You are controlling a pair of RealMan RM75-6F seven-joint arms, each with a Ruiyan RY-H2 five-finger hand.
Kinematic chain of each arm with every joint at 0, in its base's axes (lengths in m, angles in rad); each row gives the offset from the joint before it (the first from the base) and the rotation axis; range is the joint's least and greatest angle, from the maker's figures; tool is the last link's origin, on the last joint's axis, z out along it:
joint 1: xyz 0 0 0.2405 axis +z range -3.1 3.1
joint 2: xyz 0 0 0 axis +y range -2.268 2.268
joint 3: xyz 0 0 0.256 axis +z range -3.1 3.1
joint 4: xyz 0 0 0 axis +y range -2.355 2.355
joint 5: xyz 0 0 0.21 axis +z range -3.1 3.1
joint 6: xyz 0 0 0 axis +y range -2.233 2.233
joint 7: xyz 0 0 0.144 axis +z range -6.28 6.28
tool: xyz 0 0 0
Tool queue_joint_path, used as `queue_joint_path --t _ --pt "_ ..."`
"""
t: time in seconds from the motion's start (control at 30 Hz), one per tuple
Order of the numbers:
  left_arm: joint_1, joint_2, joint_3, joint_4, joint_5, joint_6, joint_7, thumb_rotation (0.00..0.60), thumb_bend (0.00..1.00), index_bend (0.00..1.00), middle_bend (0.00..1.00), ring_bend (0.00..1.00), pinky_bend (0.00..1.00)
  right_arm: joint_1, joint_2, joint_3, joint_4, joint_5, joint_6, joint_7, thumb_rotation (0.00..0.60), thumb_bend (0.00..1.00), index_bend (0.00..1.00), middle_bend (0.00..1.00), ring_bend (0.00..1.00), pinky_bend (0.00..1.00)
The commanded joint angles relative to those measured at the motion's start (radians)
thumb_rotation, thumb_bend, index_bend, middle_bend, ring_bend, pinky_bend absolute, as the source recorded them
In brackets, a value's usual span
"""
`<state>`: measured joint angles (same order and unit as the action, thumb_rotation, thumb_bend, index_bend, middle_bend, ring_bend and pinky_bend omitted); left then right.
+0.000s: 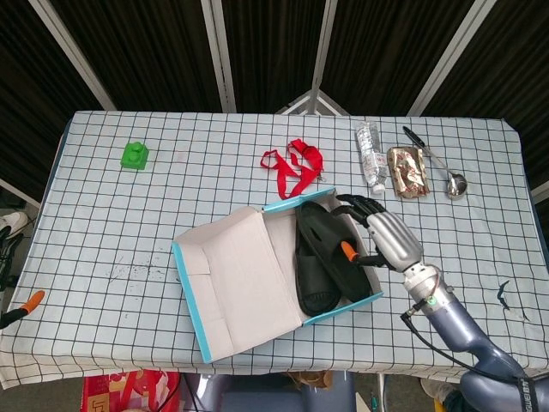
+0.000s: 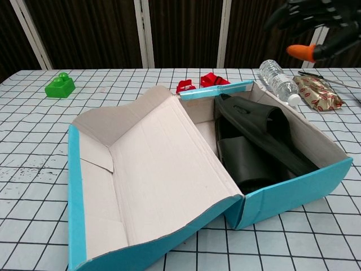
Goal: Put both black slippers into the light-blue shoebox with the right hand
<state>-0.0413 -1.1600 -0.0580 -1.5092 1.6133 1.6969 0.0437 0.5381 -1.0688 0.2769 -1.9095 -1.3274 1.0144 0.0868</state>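
Note:
Both black slippers (image 1: 324, 257) (image 2: 256, 145) lie inside the light-blue shoebox (image 1: 360, 303) (image 2: 293, 192), one overlapping the other. The box stands open, its lid (image 1: 236, 279) (image 2: 152, 164) folded out to the left. My right hand (image 1: 384, 236) (image 2: 313, 25) hovers above the box's right side, fingers spread and holding nothing; its orange-tipped thumb points left. In the chest view only its dark fingers and orange tip show at the top right corner. My left hand is partly visible at the far left edge of the head view.
A red strap (image 1: 293, 165) (image 2: 206, 81) lies just behind the box. A water bottle (image 1: 370, 154) (image 2: 279, 81), a foil packet (image 1: 407, 172) (image 2: 317, 91) and a ladle (image 1: 446, 172) sit at the back right. A green block (image 1: 134, 155) (image 2: 60, 86) is far left.

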Motion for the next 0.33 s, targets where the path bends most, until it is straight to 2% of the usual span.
queue_joint_path --t 0.03,0.17,0.33 --pt "-0.001 0.010 0.010 -0.021 0.000 -0.018 0.025 0.600 0.12 0.01 0.00 0.00 0.02 -0.229 -0.004 -0.175 0.012 -0.195 0.365 -0.511 0.600 0.46 0.27 0.14 0.11 0.12" --pt "-0.004 0.008 0.015 -0.026 -0.004 -0.038 0.056 0.600 0.12 0.01 0.00 0.00 0.02 -0.296 0.004 -0.226 0.039 -0.219 0.423 -0.538 0.600 0.46 0.26 0.14 0.11 0.12" --pt "-0.012 0.002 0.006 -0.021 -0.021 -0.057 0.075 0.600 0.13 0.01 0.00 0.00 0.02 -0.333 -0.020 -0.224 0.091 -0.184 0.465 -0.607 0.600 0.46 0.23 0.12 0.11 0.12"
